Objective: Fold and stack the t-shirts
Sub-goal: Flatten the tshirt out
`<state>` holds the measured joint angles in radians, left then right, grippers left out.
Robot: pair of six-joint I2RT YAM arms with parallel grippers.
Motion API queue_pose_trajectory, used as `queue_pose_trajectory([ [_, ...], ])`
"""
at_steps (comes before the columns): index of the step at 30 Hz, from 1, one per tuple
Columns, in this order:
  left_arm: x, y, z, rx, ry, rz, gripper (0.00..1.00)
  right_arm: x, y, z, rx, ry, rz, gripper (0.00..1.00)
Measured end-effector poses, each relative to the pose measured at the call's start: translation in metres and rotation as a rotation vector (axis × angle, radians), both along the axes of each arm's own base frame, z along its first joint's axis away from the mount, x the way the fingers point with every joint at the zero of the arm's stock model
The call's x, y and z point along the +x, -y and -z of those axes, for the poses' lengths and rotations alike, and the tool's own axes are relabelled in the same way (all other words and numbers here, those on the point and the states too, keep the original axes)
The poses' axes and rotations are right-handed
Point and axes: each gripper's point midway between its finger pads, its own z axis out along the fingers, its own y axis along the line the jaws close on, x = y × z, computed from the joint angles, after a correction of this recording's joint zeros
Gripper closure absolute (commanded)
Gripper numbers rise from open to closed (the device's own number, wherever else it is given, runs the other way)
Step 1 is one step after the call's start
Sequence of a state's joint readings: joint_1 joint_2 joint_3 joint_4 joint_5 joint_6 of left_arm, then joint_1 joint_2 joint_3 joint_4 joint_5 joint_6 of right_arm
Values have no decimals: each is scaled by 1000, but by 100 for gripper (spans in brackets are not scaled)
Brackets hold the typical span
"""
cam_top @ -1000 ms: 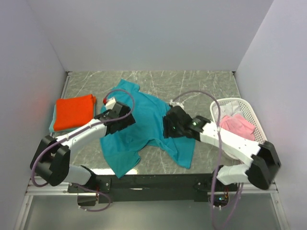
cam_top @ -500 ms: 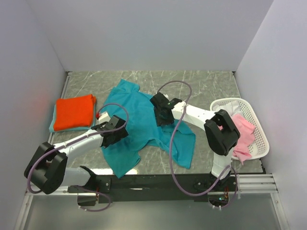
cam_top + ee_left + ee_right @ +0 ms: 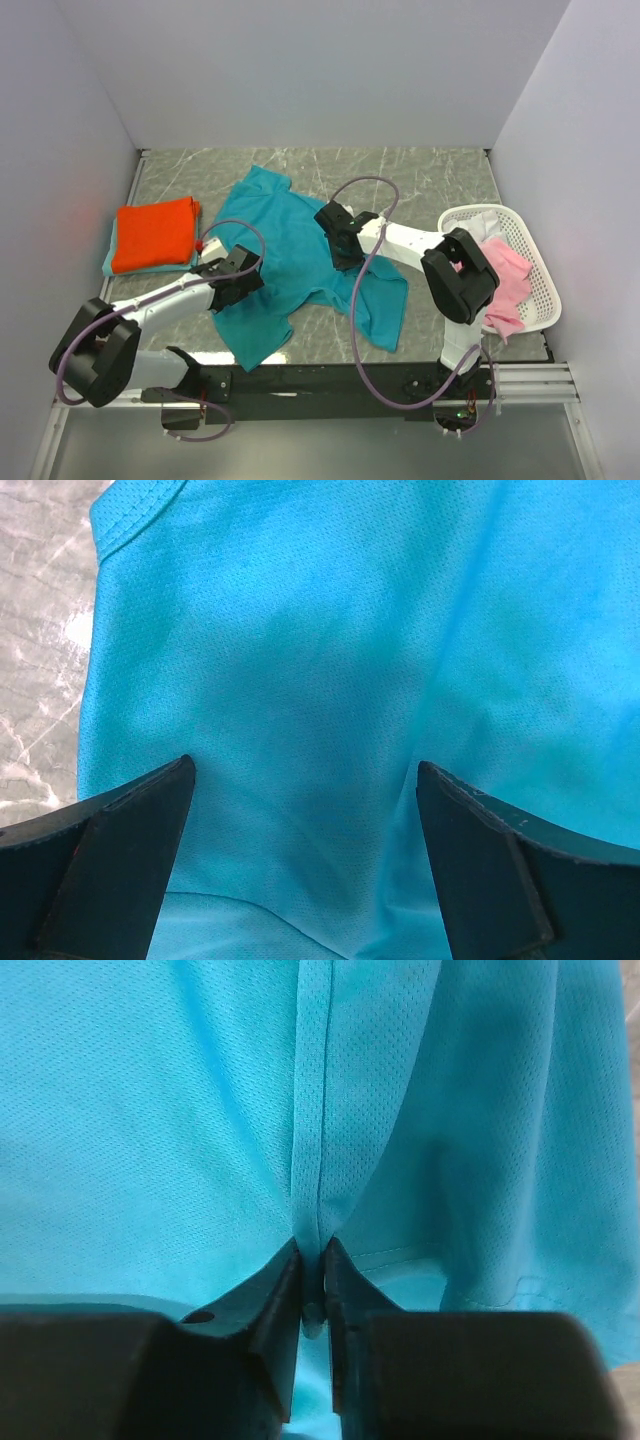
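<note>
A teal-blue t-shirt [image 3: 290, 255] lies spread and rumpled on the middle of the marble table. My right gripper [image 3: 340, 255] sits over its middle right part, and in the right wrist view it [image 3: 312, 1245] is shut on a seamed ridge of that teal cloth [image 3: 200, 1110]. My left gripper [image 3: 232, 288] hovers over the shirt's left lower part; in the left wrist view it [image 3: 305, 770] is open, with teal cloth [image 3: 330, 660] lying flat between the dark fingers [image 3: 130, 820]. An orange-red t-shirt [image 3: 154, 232] lies folded at the left on a light teal one [image 3: 107, 262].
A white mesh basket [image 3: 530, 262] stands at the right with a pink t-shirt [image 3: 505, 275] hanging over its rim and white cloth [image 3: 478, 225] at the back. Grey walls close in left, right and back. The table's front edge [image 3: 330, 355] runs just beyond the arm bases.
My right arm came down over the shirt's middle and its jaws closed on a fold. My left gripper drew back a little toward the near left, still open.
</note>
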<state>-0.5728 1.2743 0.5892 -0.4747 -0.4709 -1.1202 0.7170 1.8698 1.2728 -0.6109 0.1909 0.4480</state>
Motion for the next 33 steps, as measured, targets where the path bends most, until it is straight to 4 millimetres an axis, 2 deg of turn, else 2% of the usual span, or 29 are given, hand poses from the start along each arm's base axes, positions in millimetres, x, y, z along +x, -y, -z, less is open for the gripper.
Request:
queue_pose_trajectory([
  [3,0,-1,0,-1,6,-7,1,3,0,-1,3,9,9,94],
  [6,-1,-2,0,-6,12,-17,0,9,2,-5,-1,25,23,97],
  [10,-2,-3,-1,-7,16,-28,1,26,10,-15,3,55,63,97],
  [14,-1,-4,-1,-11,20,-48,0,46,28,-25,6,74,113,96],
  [20,1,-5,-1,-23,26,-78,1,65,47,-35,41,61,122,91],
  [33,4,-24,0,-4,-1,-152,1,48,36,-31,151,-27,-81,89],
])
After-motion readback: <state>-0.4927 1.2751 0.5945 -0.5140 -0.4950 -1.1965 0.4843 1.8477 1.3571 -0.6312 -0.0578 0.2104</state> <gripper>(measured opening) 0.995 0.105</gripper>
